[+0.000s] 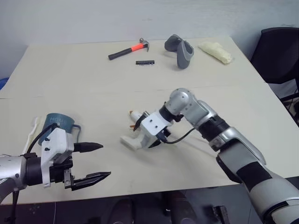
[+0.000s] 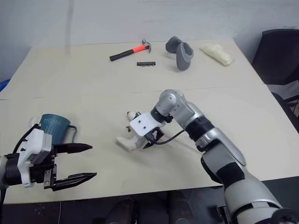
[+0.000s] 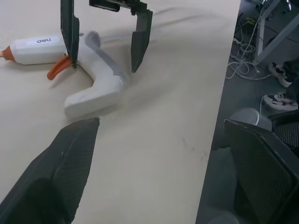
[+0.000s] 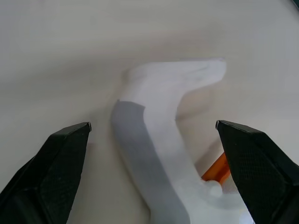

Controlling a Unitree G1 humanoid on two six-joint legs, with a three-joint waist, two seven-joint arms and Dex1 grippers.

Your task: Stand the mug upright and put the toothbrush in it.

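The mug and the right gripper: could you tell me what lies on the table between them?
In the left eye view, only bare table top lies between the mug and the open right gripper, which straddles the white glue gun.

- Pale beige surface [image 1: 93, 79]
- Far side: hammer [image 1: 129, 49], black comb-like strip [image 1: 145, 62], grey curved object [image 1: 180, 50], cream bundle [image 1: 215, 52]
- Near side: white glue gun [image 2: 131, 141], mug [image 2: 53, 126], toothbrush [image 1: 32, 131] beside it
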